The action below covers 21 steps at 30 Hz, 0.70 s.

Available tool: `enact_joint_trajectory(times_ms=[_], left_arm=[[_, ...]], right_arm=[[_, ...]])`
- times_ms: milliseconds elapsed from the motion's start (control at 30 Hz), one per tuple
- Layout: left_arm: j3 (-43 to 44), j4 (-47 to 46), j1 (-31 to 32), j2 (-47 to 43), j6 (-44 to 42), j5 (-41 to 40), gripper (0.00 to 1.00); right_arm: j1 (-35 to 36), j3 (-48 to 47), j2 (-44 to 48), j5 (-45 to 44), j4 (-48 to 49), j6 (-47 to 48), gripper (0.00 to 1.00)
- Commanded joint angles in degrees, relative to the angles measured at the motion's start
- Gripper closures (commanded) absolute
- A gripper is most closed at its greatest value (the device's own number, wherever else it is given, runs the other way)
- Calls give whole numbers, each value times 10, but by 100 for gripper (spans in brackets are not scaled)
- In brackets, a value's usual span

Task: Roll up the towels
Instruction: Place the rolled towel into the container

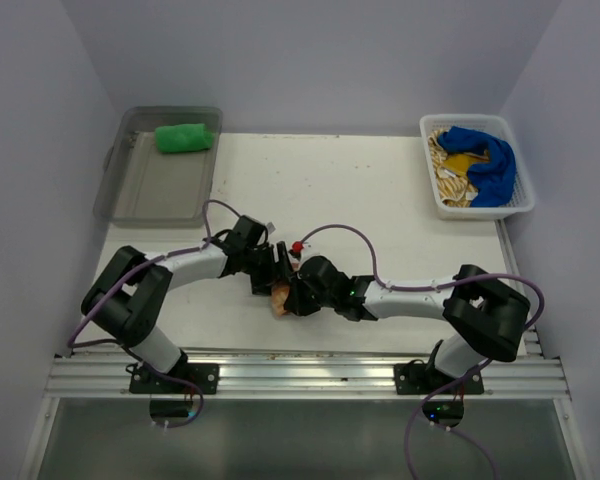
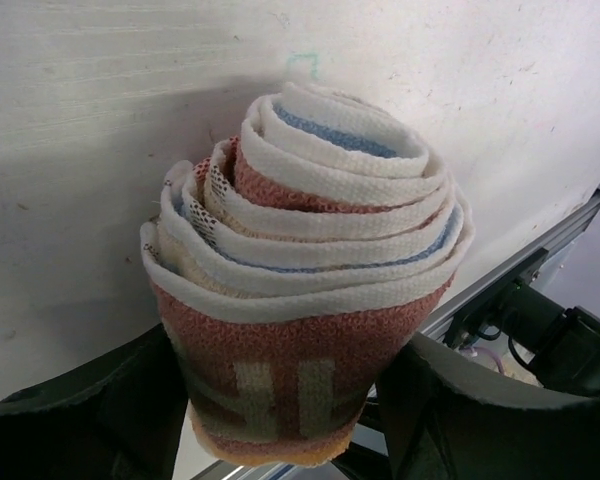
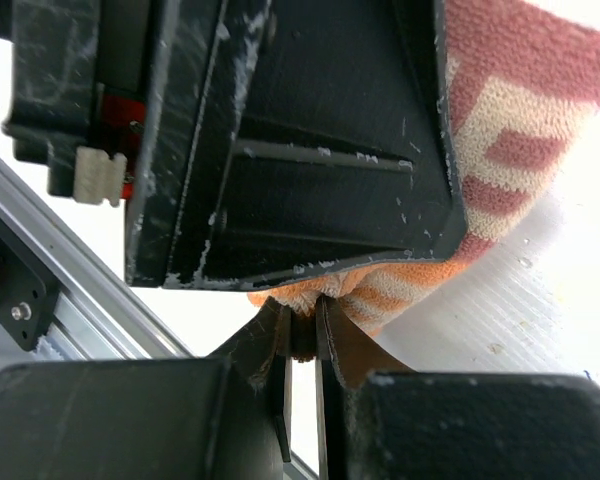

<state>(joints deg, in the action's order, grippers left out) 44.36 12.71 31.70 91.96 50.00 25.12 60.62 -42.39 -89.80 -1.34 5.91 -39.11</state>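
Right now your left gripper (image 2: 285, 410) is closing around the rolled orange-and-white towel (image 2: 310, 250), long axis running out along its fingers; your right gripper (image 3: 300, 320) meets the roll's orange hem, nearly together, grip unclear

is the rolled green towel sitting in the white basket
No, the green towel lies in the clear tray far left; the white basket is far right.

Even bright light, soft shadows; right wrist view bright but sharp
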Motion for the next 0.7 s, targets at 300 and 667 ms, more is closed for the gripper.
enact_joint_trajectory(times_ms=[300,667], left_arm=[[30,4,24,18,3,-29,70],[93,132,22,-23,-32,-112,85]], right_arm=[[-5,25,6,36,20,-29,90],[-8,-1,133,-44,-125,15,36]])
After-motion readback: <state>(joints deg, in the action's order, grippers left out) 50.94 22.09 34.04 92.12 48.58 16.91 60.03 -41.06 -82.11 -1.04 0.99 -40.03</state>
